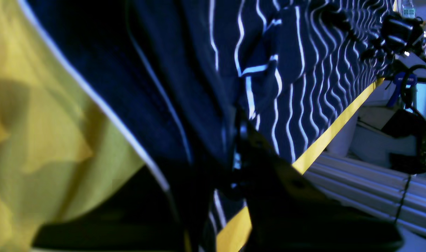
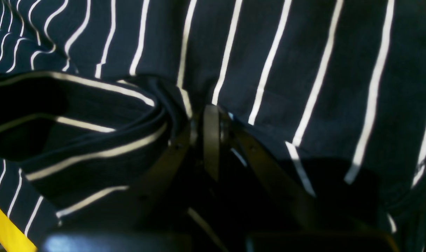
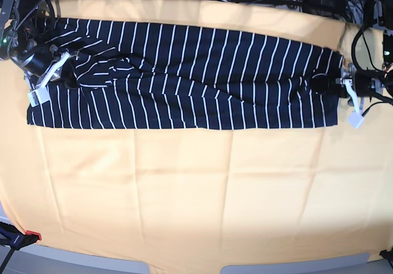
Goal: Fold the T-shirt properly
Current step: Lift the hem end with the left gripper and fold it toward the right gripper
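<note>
Yellow cloth (image 3: pixel 184 188): grippers (both low) on T-shirt (image 3: pixel 184 77).

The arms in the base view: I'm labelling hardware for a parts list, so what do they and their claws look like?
Both arms are black, with loose black cables looping around them. The right claw and left claw are dark, each with a white rectangular piece hanging off the wrist. In the right wrist view the fingers look matte black and slim.

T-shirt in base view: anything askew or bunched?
Yes. The T-shirt lies as a long band on the yellow cloth, and its upper layer is rumpled near the right hand, where stripes bend and fabric bunches. The lower edge runs straight. Both hands, left hand included, pinch fabric at opposite ends.
</note>
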You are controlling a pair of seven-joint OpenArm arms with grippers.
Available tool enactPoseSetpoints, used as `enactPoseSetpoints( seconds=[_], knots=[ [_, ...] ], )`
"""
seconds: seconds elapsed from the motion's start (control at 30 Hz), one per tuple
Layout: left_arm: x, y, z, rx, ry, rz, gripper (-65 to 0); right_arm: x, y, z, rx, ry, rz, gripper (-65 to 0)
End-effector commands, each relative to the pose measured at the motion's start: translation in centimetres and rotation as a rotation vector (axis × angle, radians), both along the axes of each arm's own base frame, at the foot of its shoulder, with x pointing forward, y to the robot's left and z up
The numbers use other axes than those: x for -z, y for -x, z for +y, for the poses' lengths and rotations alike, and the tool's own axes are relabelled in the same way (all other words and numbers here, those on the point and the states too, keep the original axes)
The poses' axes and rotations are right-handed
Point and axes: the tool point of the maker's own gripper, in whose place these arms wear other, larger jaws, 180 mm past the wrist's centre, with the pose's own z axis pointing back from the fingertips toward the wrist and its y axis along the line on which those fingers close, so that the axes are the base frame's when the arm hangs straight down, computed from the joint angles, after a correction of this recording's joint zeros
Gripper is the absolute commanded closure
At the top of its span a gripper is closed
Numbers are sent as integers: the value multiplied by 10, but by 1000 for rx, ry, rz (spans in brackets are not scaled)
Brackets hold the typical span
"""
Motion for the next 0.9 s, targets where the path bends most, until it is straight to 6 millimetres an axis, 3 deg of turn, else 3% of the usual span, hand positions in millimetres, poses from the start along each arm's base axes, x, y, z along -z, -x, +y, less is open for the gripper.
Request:
enactPoseSetpoints(
  seconds=[0.0, 0.17, 0.53, 0.63, 0.87],
  knots=[
    [-21, -13, 3, 7, -6, -60, 0, -11, -7, -3, -6, 7, -41, 0],
    [-40, -15, -29, 121, -3, -139, 0, -11, -7, -3, -6, 6, -43, 0],
    [-105, -5, -151, 359, 168, -464, 0, -10, -6, -4, -7, 13, -38, 0],
    [-117, -8, -173, 346, 260, -538, 0, -10, -6, -3, -6, 11, -37, 0],
    [-110, -12, -212, 280, 450, -516, 0, -9, -6, -3, -7, 12, -34, 0]
  ],
)
